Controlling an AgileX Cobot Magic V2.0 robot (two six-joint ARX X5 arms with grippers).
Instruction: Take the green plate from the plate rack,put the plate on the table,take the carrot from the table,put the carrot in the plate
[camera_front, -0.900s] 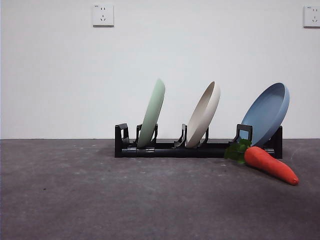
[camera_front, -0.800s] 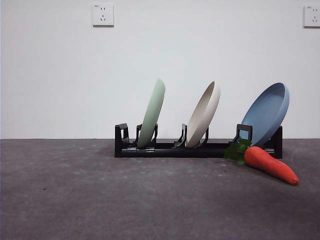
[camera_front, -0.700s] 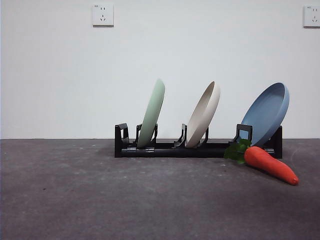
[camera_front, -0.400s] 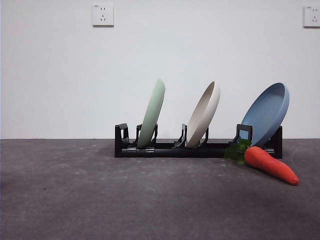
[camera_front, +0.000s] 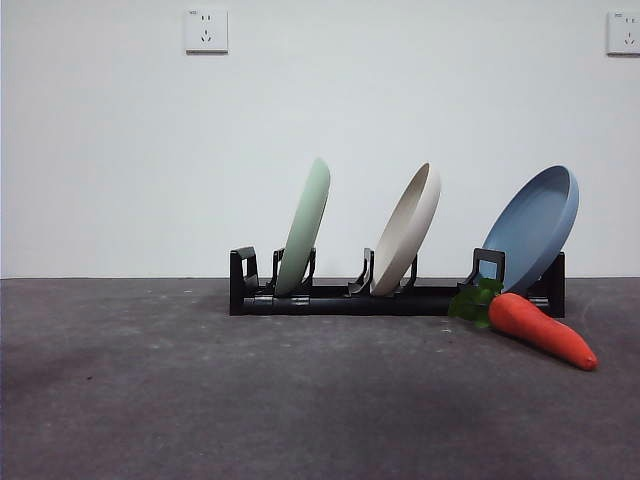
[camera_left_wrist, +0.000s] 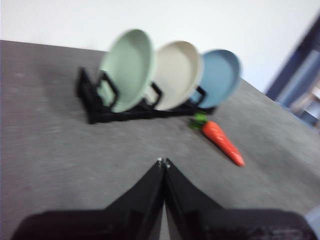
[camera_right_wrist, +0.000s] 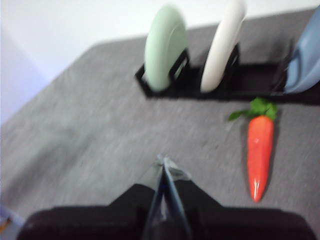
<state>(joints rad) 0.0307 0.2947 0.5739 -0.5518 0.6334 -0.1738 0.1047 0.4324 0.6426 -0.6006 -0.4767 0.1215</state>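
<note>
Both my grippers hang above the table (camera_front: 150, 400) with nothing in them: my left gripper (camera_left_wrist: 162, 162) has its jaws pressed together tip to tip, and my right gripper (camera_right_wrist: 162, 161) is closed the same way, empty. Neither shows in the front view. From my left wrist, the green plate (camera_left_wrist: 127, 70) lies ahead and well apart, at the near end of the plate rack (camera_left_wrist: 100, 107), its hollow face turned toward me. It stands on edge in its slot, leaning, with the beige plate (camera_front: 408, 228) next along and the blue plate (camera_front: 535, 225) at the far end. I judge my left arm the better placed for it. It looks pale mint, matte, shallow, raised at the rim. The carrot (camera_front: 542, 328) lies flat just beside the rack's blue-plate end, leaves toward the rack.
</note>
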